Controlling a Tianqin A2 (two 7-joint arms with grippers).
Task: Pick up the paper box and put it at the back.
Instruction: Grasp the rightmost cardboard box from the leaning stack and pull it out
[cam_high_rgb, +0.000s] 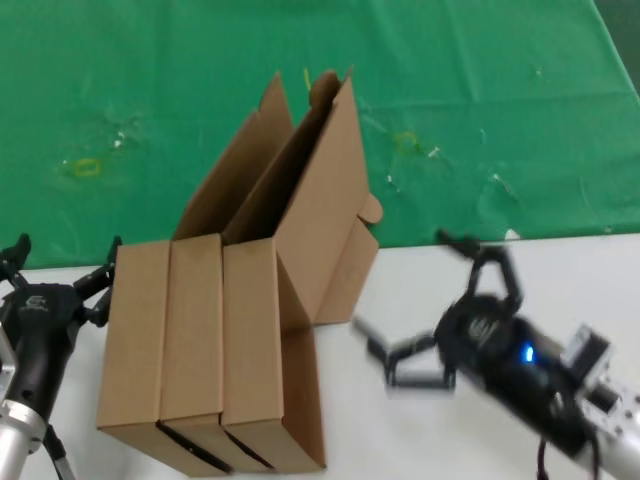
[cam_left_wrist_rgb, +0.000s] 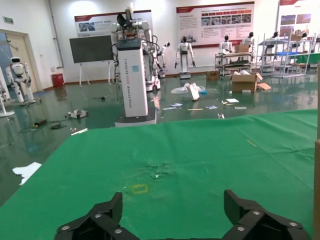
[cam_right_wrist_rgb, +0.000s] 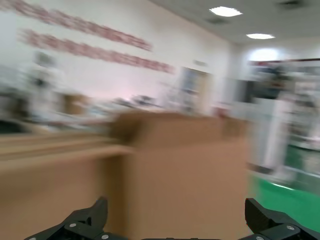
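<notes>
Three alike brown paper boxes stand side by side on the white table: left (cam_high_rgb: 135, 340), middle (cam_high_rgb: 192, 340), right (cam_high_rgb: 255, 350). Their open lids (cam_high_rgb: 320, 190) lean up over the green cloth (cam_high_rgb: 480, 90) at the back. My right gripper (cam_high_rgb: 405, 285) is open and empty, to the right of the right box, near its lid and apart from it. In the right wrist view my right gripper (cam_right_wrist_rgb: 177, 222) faces a cardboard wall (cam_right_wrist_rgb: 180, 170) close ahead. My left gripper (cam_high_rgb: 62, 262) is open and empty just left of the left box; its wrist view shows it (cam_left_wrist_rgb: 172, 212) over the cloth (cam_left_wrist_rgb: 200, 150).
The white tabletop (cam_high_rgb: 420, 440) runs along the front, and the cloth's front edge (cam_high_rgb: 560, 238) crosses behind the grippers. Yellowish stains (cam_high_rgb: 85, 165) and white scuffs (cam_high_rgb: 435, 152) mark the cloth. Beyond the table, a white pillar (cam_left_wrist_rgb: 134, 75) and other robots stand in a hall.
</notes>
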